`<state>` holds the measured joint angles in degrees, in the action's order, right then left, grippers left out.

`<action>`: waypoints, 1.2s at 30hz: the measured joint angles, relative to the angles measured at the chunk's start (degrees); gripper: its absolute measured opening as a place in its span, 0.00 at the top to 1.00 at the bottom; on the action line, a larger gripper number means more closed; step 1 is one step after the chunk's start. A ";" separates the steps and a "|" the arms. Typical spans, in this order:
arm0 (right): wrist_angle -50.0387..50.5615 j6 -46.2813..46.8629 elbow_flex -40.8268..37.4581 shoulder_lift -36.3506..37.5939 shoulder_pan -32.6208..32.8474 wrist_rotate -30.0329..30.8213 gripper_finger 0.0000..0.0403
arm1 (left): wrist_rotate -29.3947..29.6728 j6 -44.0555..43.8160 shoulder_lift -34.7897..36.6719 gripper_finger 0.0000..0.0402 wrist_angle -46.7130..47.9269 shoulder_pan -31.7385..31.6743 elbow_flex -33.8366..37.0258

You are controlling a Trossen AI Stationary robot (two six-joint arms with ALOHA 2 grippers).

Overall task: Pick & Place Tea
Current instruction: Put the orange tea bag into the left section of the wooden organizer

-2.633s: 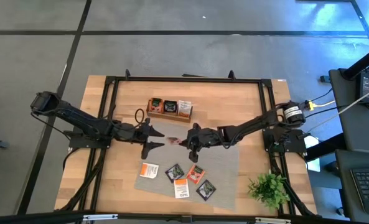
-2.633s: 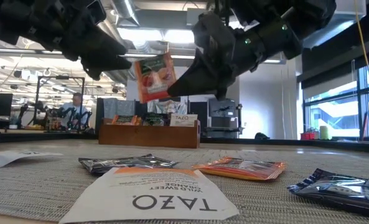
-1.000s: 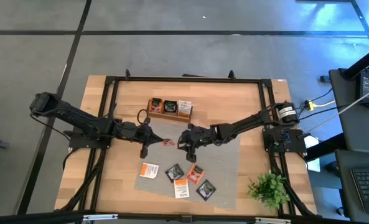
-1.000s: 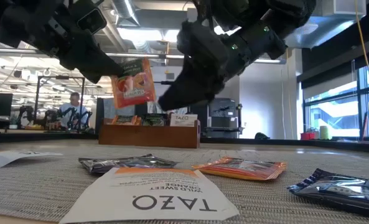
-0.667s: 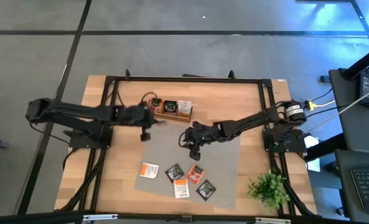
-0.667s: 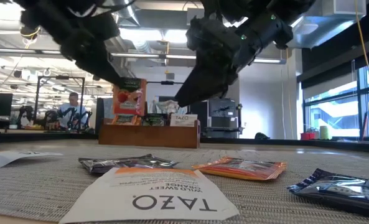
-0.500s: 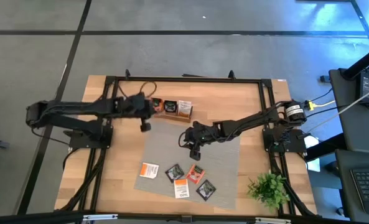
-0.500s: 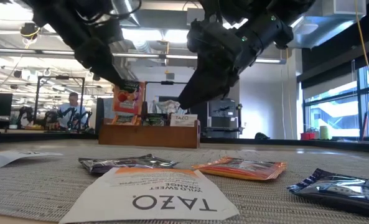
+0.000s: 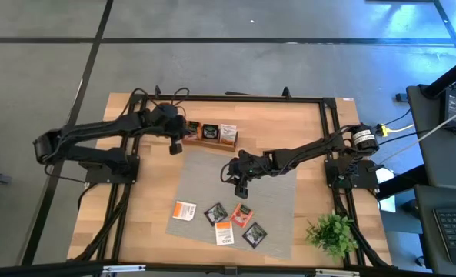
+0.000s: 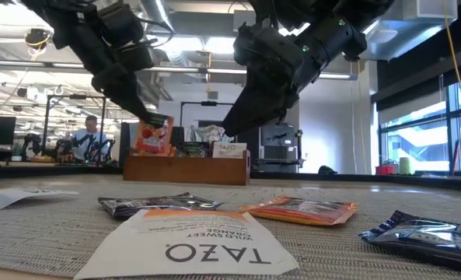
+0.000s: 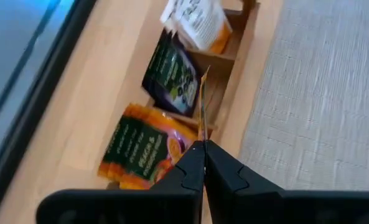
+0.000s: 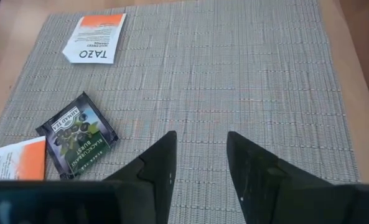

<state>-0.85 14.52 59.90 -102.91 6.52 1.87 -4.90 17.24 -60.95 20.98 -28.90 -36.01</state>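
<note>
The left tool [image 11: 203,163] is clenched on an orange tea sachet [image 10: 153,134] just above the wooden tray [image 9: 209,141]. Line it over the orange compartment, lower, then release. The right tool [image 12: 200,163] hangs released over the mat [image 9: 274,208], empty.

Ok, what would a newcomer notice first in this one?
The left gripper pinching an orange tea sachet upright in the air by the wooden tray at the table's far side. Then the right gripper, open and empty above the grey mat, with loose sachets scattered at the mat's near edge.
</note>
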 joint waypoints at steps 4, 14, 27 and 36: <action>-0.08 0.05 0.00 -0.02 0.00 0.00 0.64 | 0.49 7.20 -2.27 0.99 -0.46 -0.24 0.00; -0.08 0.17 0.00 -0.04 0.01 0.02 0.64 | 4.02 13.18 -8.35 0.99 -3.68 -0.18 0.00; 0.11 0.00 0.00 -0.04 0.00 0.02 0.64 | 12.78 -1.49 -10.97 1.00 -1.49 -0.04 0.00; 0.14 0.13 0.00 -0.07 0.02 0.02 0.64 | 12.76 -1.62 -11.00 0.96 -1.51 -0.02 0.00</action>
<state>-0.71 14.66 59.90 -102.98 6.55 1.89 7.86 15.62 -71.94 19.46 -28.93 -36.01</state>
